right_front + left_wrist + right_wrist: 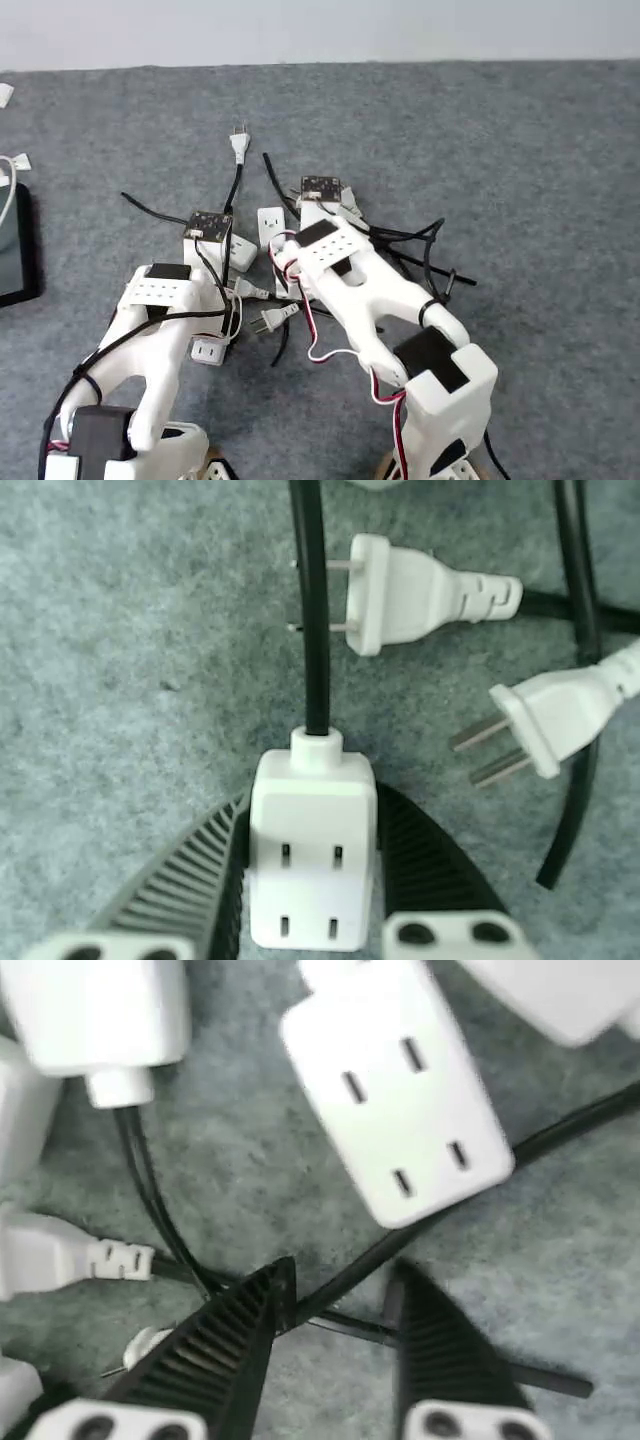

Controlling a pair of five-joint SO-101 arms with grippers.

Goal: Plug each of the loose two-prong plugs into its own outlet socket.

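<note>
Grey felt covers the table (520, 150). Near its middle, your left gripper (315, 798) grasps a white outlet socket (310, 870), with one jaw pressed against each side. Just beyond it lie a first plug (400, 592) and a second plug (555, 715), both loose with their prongs bare. Your right gripper (340, 1270) is released, its jaws spread either side of a black cable (440, 1205), near a second socket (400, 1090).
</note>
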